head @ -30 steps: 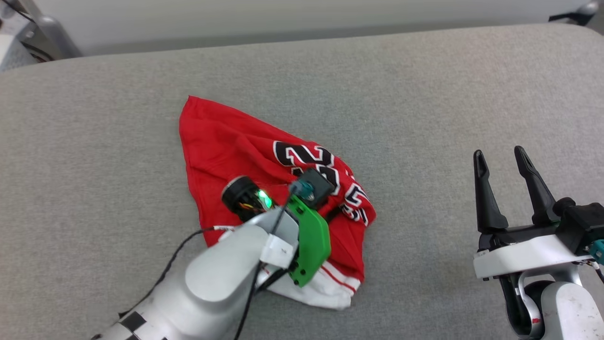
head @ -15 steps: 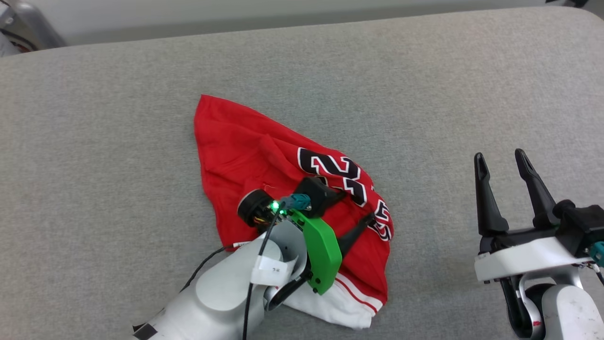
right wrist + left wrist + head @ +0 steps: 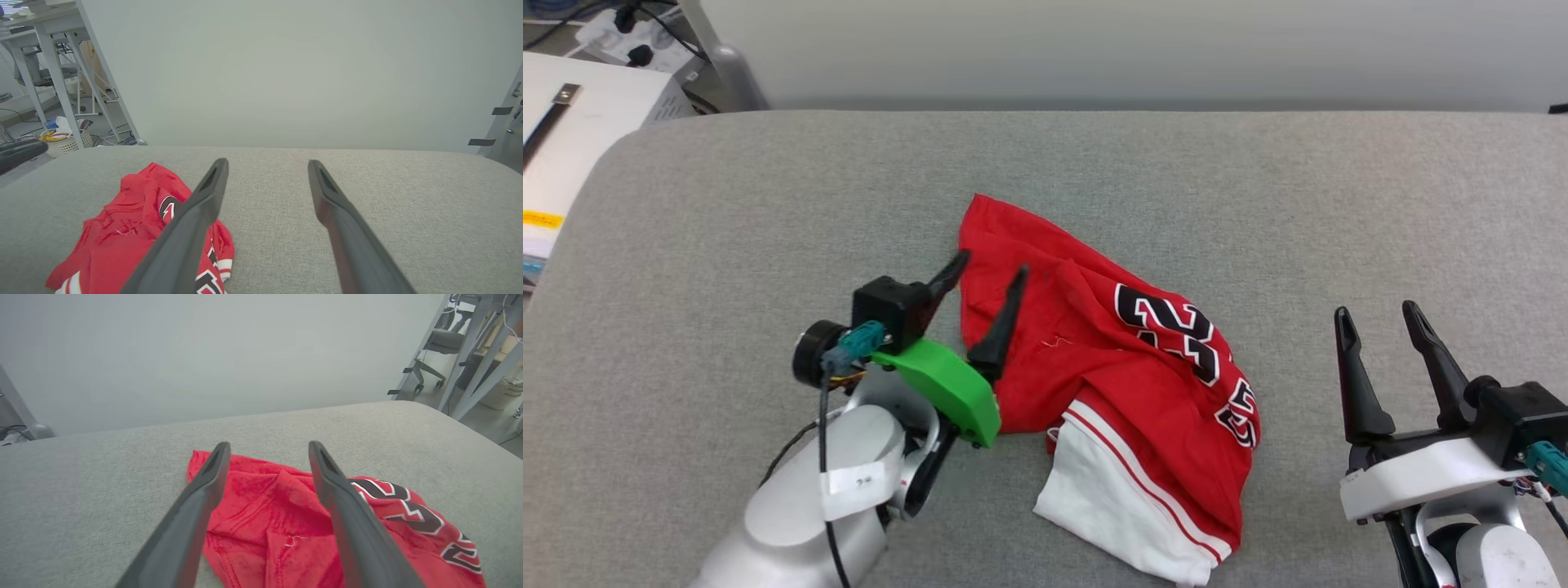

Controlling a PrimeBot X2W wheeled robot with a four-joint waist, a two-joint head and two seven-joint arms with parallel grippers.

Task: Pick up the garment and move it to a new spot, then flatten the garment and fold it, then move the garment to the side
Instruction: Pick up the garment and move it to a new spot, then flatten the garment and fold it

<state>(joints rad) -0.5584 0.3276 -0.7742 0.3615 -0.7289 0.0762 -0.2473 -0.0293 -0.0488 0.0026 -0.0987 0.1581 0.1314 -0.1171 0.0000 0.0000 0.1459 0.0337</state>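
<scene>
Two grippers are seen over a grey table (image 3: 727, 204). On the left, the left gripper (image 3: 990, 265) is held wide open with nothing in it. Its fingers (image 3: 1005, 318) are pointed along the left edge of the shirt (image 3: 1094, 359), and one of them is seen over the red cloth. From the left wrist, the gripper (image 3: 269, 445) is seen well above the shirt (image 3: 261, 506). The cloth is not touched.

In the middle of the table, the shirt is laid in a crumpled heap. The black numbers (image 3: 1176, 331) are bent across a fold, and a white sleeve (image 3: 1094, 498) is stuck out at the near end.

On the right, the right gripper (image 3: 1374, 310) is also held open and empty, well apart from the shirt.

The shirt seems to be set down at its spot, so flattening is likely the step now. For this to be done well, a corner should be pinched, not the thick middle. Only one layer should be caught. The other side should be held by the right gripper. The cloth should then be pulled apart slowly, low over the table, until the folds are gone.
</scene>
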